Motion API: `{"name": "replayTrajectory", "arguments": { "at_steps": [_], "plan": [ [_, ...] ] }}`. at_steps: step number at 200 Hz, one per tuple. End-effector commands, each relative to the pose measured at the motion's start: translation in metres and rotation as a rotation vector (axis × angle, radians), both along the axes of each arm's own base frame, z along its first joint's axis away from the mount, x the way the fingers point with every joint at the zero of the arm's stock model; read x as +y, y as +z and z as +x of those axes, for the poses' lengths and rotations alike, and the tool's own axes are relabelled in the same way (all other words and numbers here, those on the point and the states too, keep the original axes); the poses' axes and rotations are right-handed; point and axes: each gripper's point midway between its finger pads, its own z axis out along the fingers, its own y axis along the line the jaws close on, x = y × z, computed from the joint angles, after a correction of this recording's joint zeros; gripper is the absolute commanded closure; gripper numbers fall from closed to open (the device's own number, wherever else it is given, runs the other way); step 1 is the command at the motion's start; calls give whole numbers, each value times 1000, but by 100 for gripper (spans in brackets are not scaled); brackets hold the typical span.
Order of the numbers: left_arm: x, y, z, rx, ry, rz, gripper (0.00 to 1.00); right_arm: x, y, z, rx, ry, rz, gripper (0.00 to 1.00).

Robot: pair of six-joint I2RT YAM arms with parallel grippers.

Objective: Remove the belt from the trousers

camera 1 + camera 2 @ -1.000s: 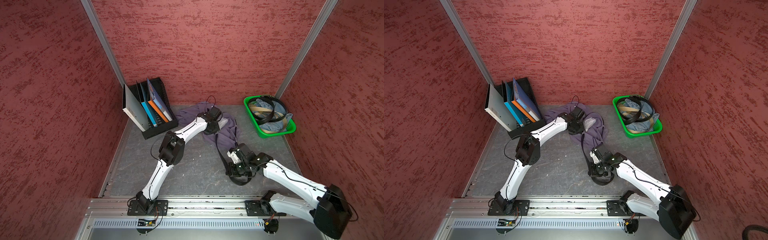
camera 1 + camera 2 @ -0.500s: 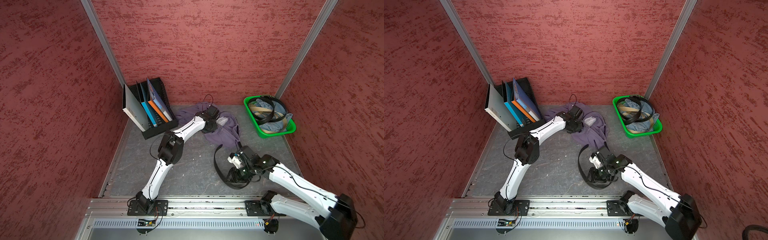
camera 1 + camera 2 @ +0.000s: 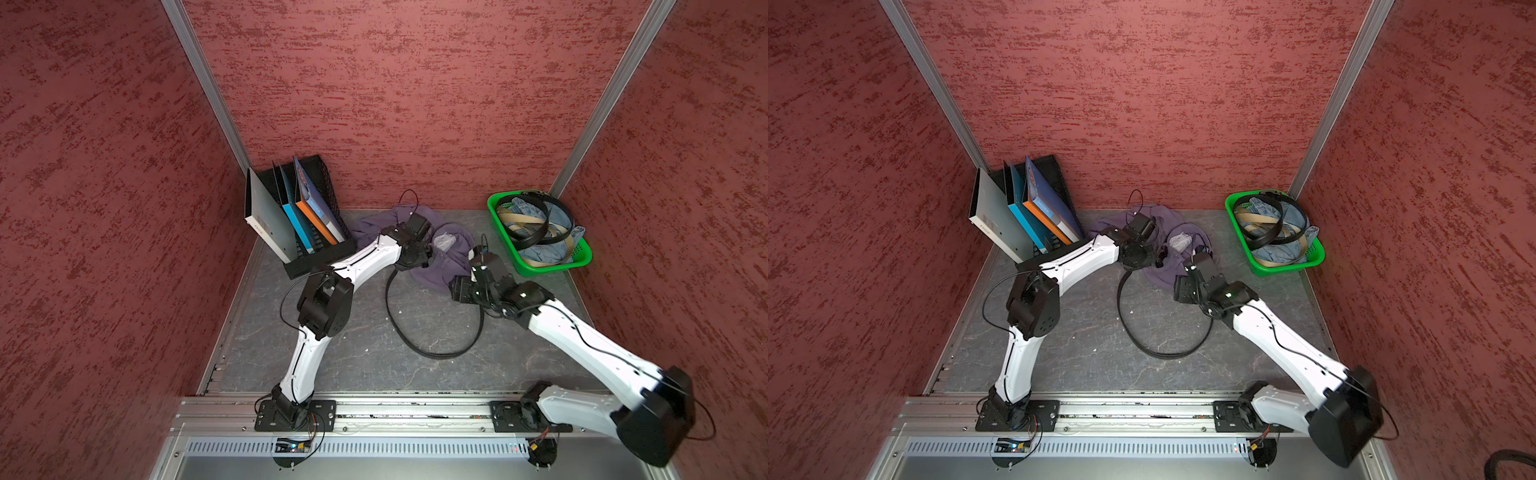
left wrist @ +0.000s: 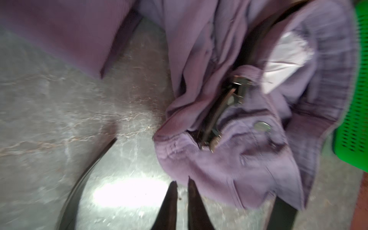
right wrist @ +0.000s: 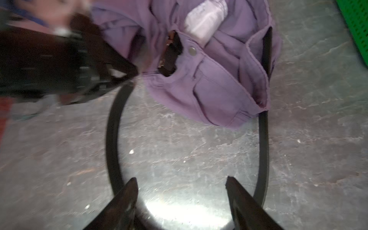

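Right claw [image 5: 180,185] is spread wide and empty, hanging over the desk [image 3: 374,374] just beside the trousers [image 3: 440,270]. Left claw [image 4: 181,184] is nearly pinched together, just a sliver of gap, gripping nothing, at the trousers' edge. Belt [image 3: 432,355] makes a big loop out from the trousers onto the desk, buckle [image 5: 171,53] tucked by the trousers' button [image 5: 192,50].

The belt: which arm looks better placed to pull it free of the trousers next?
Right, probably: the right gripper is open over the loose loop of the belt, while the left gripper is nearly shut beside the trousers.
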Motion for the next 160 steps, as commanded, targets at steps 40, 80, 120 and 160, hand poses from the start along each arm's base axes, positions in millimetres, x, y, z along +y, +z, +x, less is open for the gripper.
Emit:
{"name": "replayTrajectory", "arguments": {
  "at_steps": [40,80,120,160],
  "plan": [
    [-46,56,-12,-4,-53,-332,64,-66,32,33,-206,-218,5,27],
    [-57,39,10,-2,-61,-208,66,-28,8,51,-42,-18,95,25],
    [-31,26,35,-92,-78,35,66,-1,-9,91,-19,44,170,31],
    [-13,13,34,-112,-126,153,67,3,-29,133,43,71,139,36]
  ]
}}
